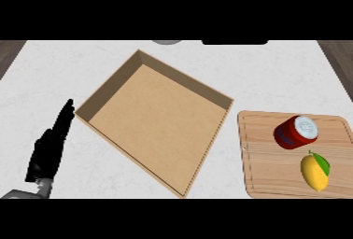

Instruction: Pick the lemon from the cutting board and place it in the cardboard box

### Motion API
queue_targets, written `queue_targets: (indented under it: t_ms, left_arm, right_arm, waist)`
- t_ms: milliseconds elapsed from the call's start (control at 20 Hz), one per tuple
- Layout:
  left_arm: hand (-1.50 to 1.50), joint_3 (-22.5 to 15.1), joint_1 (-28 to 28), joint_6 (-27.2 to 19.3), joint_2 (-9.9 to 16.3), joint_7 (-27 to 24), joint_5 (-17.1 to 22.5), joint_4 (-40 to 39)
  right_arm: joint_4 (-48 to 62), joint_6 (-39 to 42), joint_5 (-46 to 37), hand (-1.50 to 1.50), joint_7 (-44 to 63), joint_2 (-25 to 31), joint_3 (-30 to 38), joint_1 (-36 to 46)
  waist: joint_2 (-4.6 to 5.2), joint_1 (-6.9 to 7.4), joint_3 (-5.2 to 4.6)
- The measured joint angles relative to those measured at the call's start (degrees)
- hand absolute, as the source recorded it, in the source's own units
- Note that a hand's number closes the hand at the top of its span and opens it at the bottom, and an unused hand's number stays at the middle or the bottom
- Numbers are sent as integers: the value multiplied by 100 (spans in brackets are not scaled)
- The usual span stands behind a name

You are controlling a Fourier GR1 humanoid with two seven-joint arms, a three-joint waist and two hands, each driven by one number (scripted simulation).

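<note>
While the left hand [48, 147] rests spread, a red can [296, 132] lies beside the lemon [315, 172].

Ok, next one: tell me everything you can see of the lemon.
The lemon is a smooth yellow oval with a small green leaf at its upper end. It lies on its side, long axis running roughly up and down the view, on the lower right part of the wooden board. A red can sits just above it, apparently not touching. No hand is near it.
</note>
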State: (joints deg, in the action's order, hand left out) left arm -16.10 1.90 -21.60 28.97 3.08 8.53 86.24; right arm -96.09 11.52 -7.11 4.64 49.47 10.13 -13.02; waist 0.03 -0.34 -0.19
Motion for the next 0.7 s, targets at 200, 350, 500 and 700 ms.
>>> queue_targets:
  t_ms: [200,350,500,700]
  left_arm:
    - [0,99,33,131,33,51,16,28]
    - [0,103,-43,139,-86,48,-73,82]
    - [0,213,-100,264,-137,43,-149,116]
    - [0,328,-7,337,-297,74,-306,-9]
  right_arm:
    - [-553,507,-20,-150,948,107,-356,22]
    - [-815,621,-201,-150,1499,-101,-609,59]
    - [-1002,742,-415,-150,1916,-329,-685,120]
    - [-1176,738,-856,-150,2367,-741,-909,163]
  waist:
    - [-4,26,6]
    - [-7,34,9]
    - [-8,32,13]
    - [-6,25,16]
